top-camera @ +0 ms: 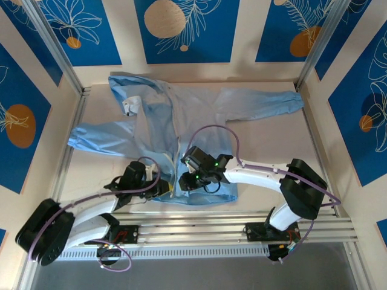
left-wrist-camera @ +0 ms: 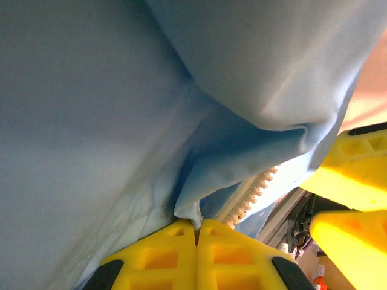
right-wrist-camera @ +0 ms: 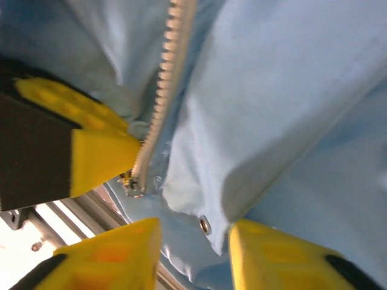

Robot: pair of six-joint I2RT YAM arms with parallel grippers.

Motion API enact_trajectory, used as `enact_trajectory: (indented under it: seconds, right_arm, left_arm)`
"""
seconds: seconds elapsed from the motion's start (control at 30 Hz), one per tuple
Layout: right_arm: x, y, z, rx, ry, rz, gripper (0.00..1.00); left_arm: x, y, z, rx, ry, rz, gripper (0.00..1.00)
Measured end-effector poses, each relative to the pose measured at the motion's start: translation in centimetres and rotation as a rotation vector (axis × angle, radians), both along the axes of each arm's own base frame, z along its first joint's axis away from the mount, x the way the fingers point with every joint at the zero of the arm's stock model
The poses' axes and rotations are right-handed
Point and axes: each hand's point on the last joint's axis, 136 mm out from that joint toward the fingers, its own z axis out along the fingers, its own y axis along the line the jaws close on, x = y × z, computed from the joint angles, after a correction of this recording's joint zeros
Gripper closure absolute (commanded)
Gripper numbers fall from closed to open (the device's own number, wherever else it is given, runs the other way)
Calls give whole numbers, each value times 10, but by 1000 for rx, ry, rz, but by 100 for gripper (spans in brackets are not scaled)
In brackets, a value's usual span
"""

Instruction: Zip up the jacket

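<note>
At the jacket (top-camera: 199,115) hem, left claw (left-wrist-camera: 196,226) clamps fabric, right claw (right-wrist-camera: 193,223) gapes astride it

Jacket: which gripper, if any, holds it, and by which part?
The left gripper holds the jacket, fingers pinched on its bottom hem beside the zipper. The right gripper is open, holding nothing.

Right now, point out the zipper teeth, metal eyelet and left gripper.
zipper teeth (right-wrist-camera: 164,78): right wrist view, mid-strip.
metal eyelet (right-wrist-camera: 205,225): right wrist view, its centre.
left gripper (left-wrist-camera: 196,225): left wrist view, between closed fingertips.
</note>
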Motion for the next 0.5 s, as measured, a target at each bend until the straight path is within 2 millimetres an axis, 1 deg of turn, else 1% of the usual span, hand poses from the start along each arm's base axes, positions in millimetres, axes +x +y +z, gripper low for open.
enact_trajectory:
  seconds: [0.13,0.3,0.5]
  right_arm:
    - [-2,0,-8,11,39,-20,54]
    - [-5,-4,-17,2,77,-58,48]
    - [-9,-16,-34,-17,108,-102,47]
  left_arm:
    - [0,-8,-7,-3,9,-11,100]
    - [4,-12,-9,-16,6,-6,100]
    - [8,-15,-12,-26,5,-3,100]
